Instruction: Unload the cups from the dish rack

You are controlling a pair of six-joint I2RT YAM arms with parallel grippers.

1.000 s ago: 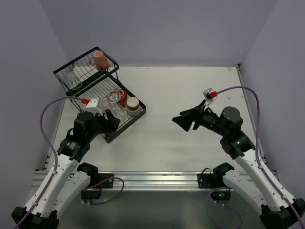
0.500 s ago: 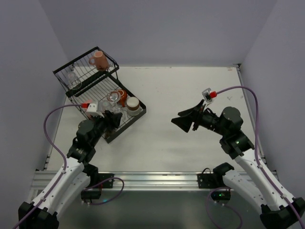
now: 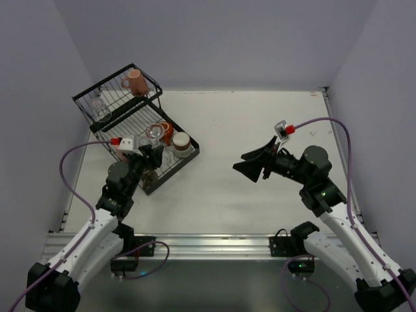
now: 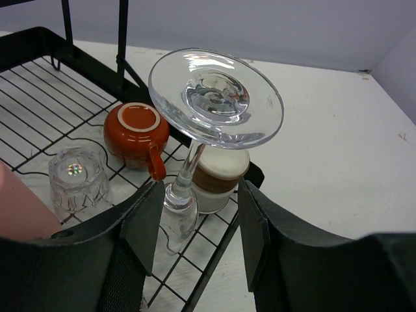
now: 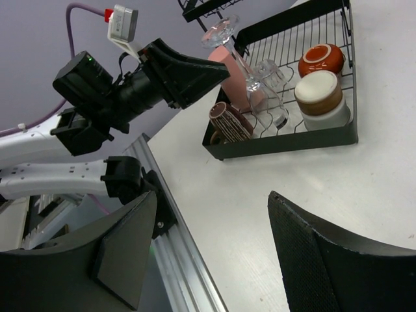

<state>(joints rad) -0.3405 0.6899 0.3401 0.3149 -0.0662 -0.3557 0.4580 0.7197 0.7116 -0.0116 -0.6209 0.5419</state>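
The black wire dish rack point(image 3: 83, 104) stands at the far left. An upside-down clear stemmed glass point(image 4: 214, 97) leans in its tray, and its bowl point(image 4: 177, 218) lies between the fingers of my left gripper point(image 4: 198, 227). The gripper is open: the bowl is close to the left finger and apart from the right one. Around it stand an orange-red mug point(image 4: 136, 130), a brown and white cup point(image 4: 221, 179), a faceted clear glass point(image 4: 77, 175) and a pink tumbler point(image 4: 19, 208). A pink mug point(image 3: 135, 81) sits in the raised section. My right gripper point(image 3: 250, 162) hovers open and empty over the table.
A brown ribbed cup point(image 5: 229, 123) lies at the rack's near corner. Another clear glass point(image 3: 99, 104) is in the raised basket. Purple walls close in the table point(image 3: 260, 123) on the left, back and right. The metal rail point(image 3: 214, 244) runs along the near edge.
My left arm has reached forward over the rack's near corner and its jaws have narrowed around the stemmed glass. The right gripper has shifted slightly left and stayed open.
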